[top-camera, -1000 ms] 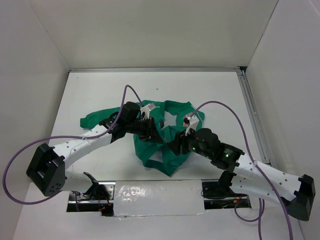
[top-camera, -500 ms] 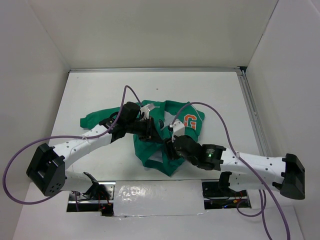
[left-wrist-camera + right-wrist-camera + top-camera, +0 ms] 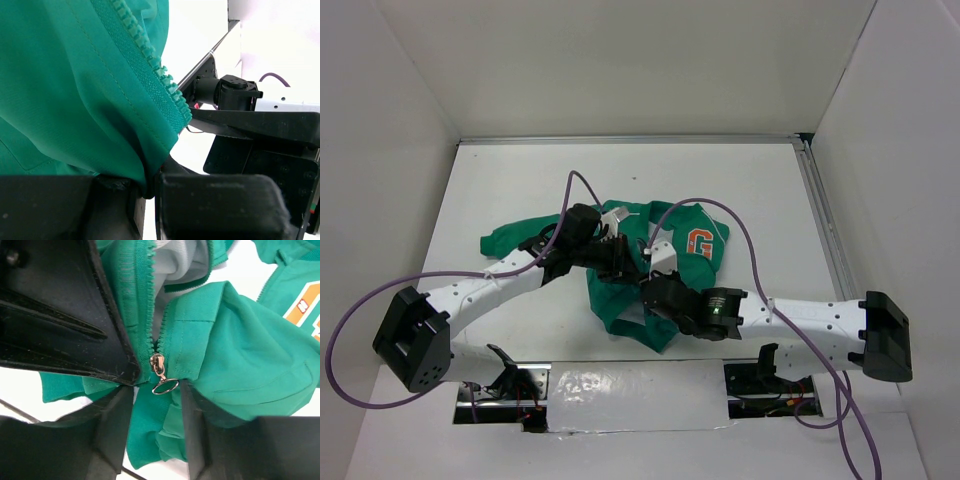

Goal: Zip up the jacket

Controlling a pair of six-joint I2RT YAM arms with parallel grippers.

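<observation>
The green jacket [image 3: 665, 255] lies crumpled mid-table, its orange "G" patch [image 3: 699, 242] facing up. My left gripper [image 3: 623, 262] is shut on the jacket's front edge beside the zipper teeth [image 3: 150, 60]; the fabric is pinched between its fingers [image 3: 149, 192]. My right gripper [image 3: 651, 290] is open just below it. In the right wrist view the jacket [image 3: 240, 340] fills the frame. The silver zipper slider with its ring pull [image 3: 161, 372] sits at the bottom of the open zipper, between the tips of my open right gripper [image 3: 157, 397]. White lining [image 3: 177, 262] shows above.
The left gripper's black finger [image 3: 60, 315] lies close along the left side of the zipper. A metal rail [image 3: 825, 230] runs along the table's right edge. White walls enclose the table. Purple cables [image 3: 720, 215] arc over both arms.
My right arm has moved its gripper slightly left and down over the jacket's lower front. The "G" patch has come into view. The left arm has stayed put.
</observation>
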